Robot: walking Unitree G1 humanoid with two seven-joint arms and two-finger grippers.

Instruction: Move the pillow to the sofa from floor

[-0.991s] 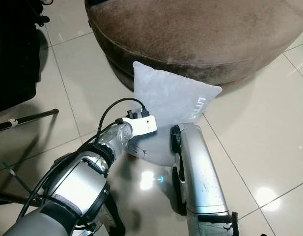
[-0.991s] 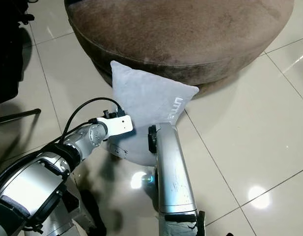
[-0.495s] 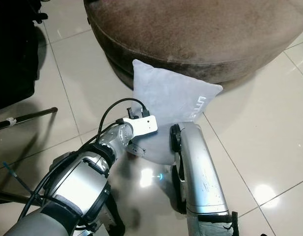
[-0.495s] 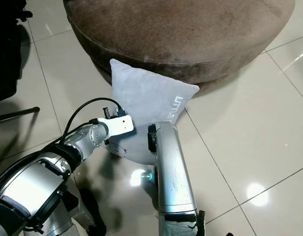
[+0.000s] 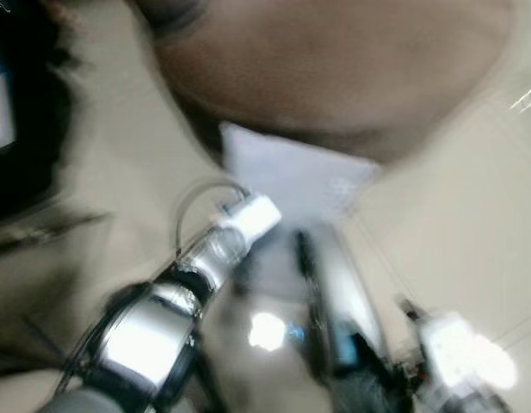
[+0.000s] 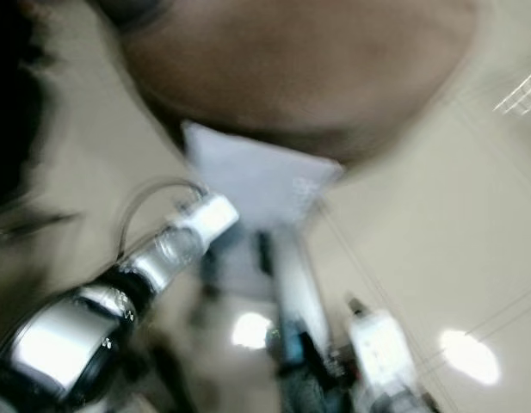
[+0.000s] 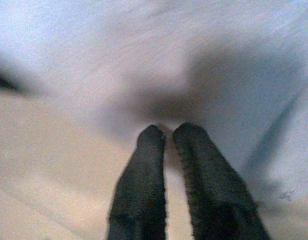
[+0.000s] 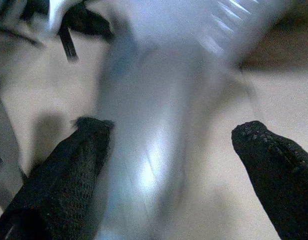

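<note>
left gripper [image 7: 163,131] fingers nearly together over the pillow [image 5: 291,176] fabric | right gripper [image 8: 168,145] spreading wide, fingers clear of the pillow | pillow leaning on the tiled floor [image 5: 437,215] against the brown sofa [image 5: 334,60] | head views blurring

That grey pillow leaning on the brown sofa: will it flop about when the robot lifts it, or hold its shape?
Probably floppy: the pillow looks like soft fabric. Likely light for its size, being a stuffed cushion. The open right end effector is clear of it; with only one corner held it would likely sag.
</note>
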